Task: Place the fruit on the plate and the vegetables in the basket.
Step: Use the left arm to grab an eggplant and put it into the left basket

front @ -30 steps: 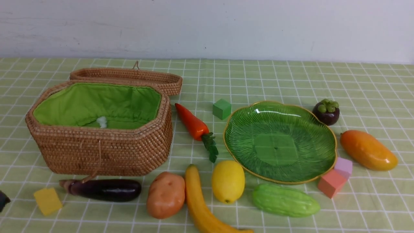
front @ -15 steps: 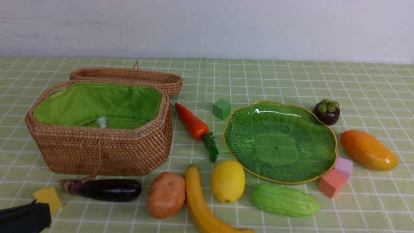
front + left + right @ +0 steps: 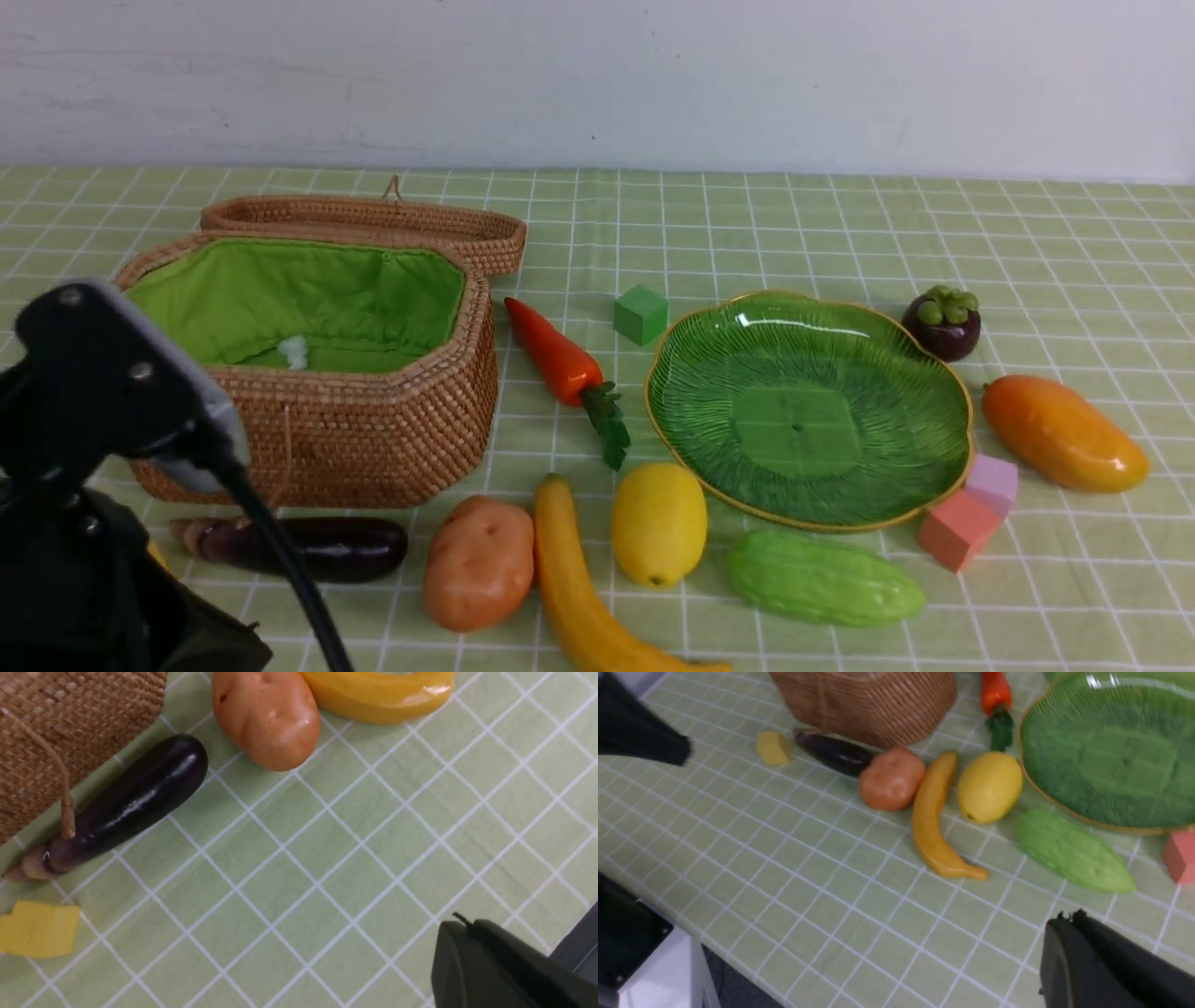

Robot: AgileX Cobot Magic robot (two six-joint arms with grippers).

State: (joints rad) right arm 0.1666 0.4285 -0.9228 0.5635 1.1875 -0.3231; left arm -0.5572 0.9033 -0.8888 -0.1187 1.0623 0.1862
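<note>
Four toy fruits, each lying on the cloth: a banana (image 3: pixel 579 579) and a lemon (image 3: pixel 658 523) side by side at the near edge, a mango (image 3: pixel 1064 434) to the right of the plate (image 3: pixel 808 411), and a mangosteen (image 3: pixel 943 324) just behind the plate's far right rim. Four vegetables too, also on the cloth: an eggplant (image 3: pixel 327 548) along the front of the basket (image 3: pixel 355 439), a potato (image 3: pixel 478 560) touching the banana, a carrot (image 3: pixel 555 355) between basket and plate, and a gourd (image 3: pixel 822 579) just in front of the plate. One plate, one basket with its lid (image 3: pixel 373 224) lying open behind it and a small white tuft (image 3: pixel 294 350) on the green lining. Four foam cubes: a green cube (image 3: pixel 640 315), a red-pink cube (image 3: pixel 954 527) and a pale pink cube (image 3: pixel 991 481) against the plate's rim, and a yellow cube (image 3: pixel 37 928) near the eggplant's stem. The left arm (image 3: pixel 103 392) stands in front of the basket's left end; the left gripper (image 3: pixel 467 952) hangs over bare cloth near the eggplant and potato, jaws together, gripping nothing. The right gripper (image 3: pixel 1073 942) is over the table's near side, not far from the gourd, its jaws likewise together. The cloth (image 3: pixel 709 233) is light green with a white grid – a plain white wall (image 3: pixel 597 75) stands behind it.
</note>
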